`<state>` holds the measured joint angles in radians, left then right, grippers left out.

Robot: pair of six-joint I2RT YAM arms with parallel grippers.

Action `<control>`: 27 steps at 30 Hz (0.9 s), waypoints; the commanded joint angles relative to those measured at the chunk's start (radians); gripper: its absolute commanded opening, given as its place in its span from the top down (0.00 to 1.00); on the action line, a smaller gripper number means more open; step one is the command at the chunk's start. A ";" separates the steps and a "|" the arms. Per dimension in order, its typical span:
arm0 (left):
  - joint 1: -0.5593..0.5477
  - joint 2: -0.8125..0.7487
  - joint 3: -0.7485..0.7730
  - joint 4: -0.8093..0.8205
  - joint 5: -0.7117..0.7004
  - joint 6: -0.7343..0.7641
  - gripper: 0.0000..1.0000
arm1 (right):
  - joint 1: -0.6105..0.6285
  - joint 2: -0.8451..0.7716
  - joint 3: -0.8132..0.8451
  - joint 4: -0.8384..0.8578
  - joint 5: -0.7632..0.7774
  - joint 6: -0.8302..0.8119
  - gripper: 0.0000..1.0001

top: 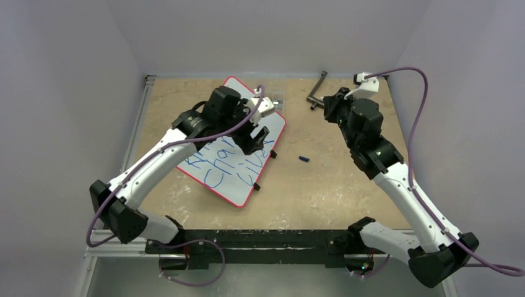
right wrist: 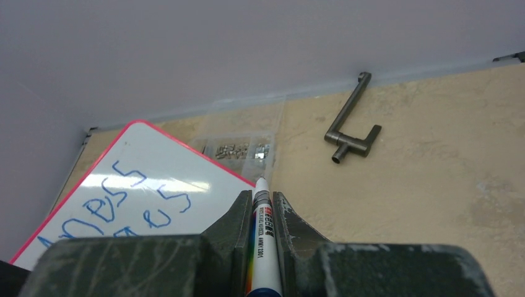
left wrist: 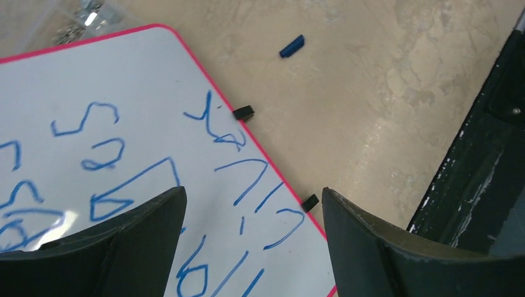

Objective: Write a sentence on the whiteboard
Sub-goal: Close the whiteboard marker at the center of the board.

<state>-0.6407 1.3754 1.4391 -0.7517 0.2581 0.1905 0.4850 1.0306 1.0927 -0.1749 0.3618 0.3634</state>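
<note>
The whiteboard [top: 241, 93], white with a thin red rim, lies tilted on the table left of centre. The sentence [top: 229, 164], in slanted blue handwriting, covers much of it. My left gripper [top: 257, 139] hovers above the board's right part, open and empty. In the left wrist view the left gripper [left wrist: 252, 193] frames the blue sentence [left wrist: 99, 117] on the whiteboard [left wrist: 142, 68]. My right gripper [right wrist: 260, 195] is shut on a white marker [right wrist: 265, 241], which points toward the board's far corner. The right gripper [top: 326, 111] stays off the board, at the back right of it.
A small blue cap [top: 303, 159] lies on the table right of the board. A grey metal handle [top: 317, 90] rests near the back wall. A clear compartment box [right wrist: 244, 148] sits by the board's far corner. Black clips [left wrist: 243, 112] stick out from the rim.
</note>
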 commanded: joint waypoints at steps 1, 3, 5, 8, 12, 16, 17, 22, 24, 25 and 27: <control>-0.091 0.124 0.116 0.005 0.103 0.091 0.22 | -0.023 0.002 0.120 -0.048 0.052 -0.025 1.00; -0.131 0.198 0.161 0.005 0.128 0.109 0.23 | -0.024 0.003 0.152 -0.067 0.061 -0.029 1.00; -0.168 0.274 0.210 0.002 0.129 0.130 0.25 | -0.025 -0.003 0.181 -0.086 0.084 -0.035 1.00; -0.205 0.398 0.292 -0.006 0.123 0.142 0.28 | -0.025 -0.020 0.223 -0.113 0.122 -0.043 1.00; -0.223 0.569 0.408 -0.007 0.119 0.113 0.34 | -0.026 -0.048 0.275 -0.137 0.125 -0.054 1.00; -0.235 0.716 0.565 -0.043 0.091 0.077 0.41 | -0.025 -0.082 0.297 -0.140 0.114 -0.062 1.00; -0.239 0.749 0.596 -0.051 0.080 0.077 0.42 | -0.025 -0.091 0.298 -0.140 0.108 -0.065 1.00; -0.255 0.888 0.723 -0.080 0.050 0.056 0.47 | -0.025 -0.124 0.287 -0.137 0.075 -0.068 1.00; -0.259 0.928 0.759 -0.090 0.028 0.050 0.49 | -0.025 -0.131 0.278 -0.135 0.063 -0.069 1.00; -0.261 0.944 0.772 -0.094 0.019 0.046 0.49 | -0.026 -0.133 0.276 -0.134 0.059 -0.069 1.00; -0.264 0.982 0.794 -0.100 -0.009 0.038 0.51 | -0.025 -0.135 0.272 -0.133 0.049 -0.067 1.00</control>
<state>-0.8917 2.3100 2.1544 -0.8253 0.2985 0.2554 0.4637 0.9016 1.3540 -0.3225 0.4446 0.3122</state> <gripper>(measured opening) 0.504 0.092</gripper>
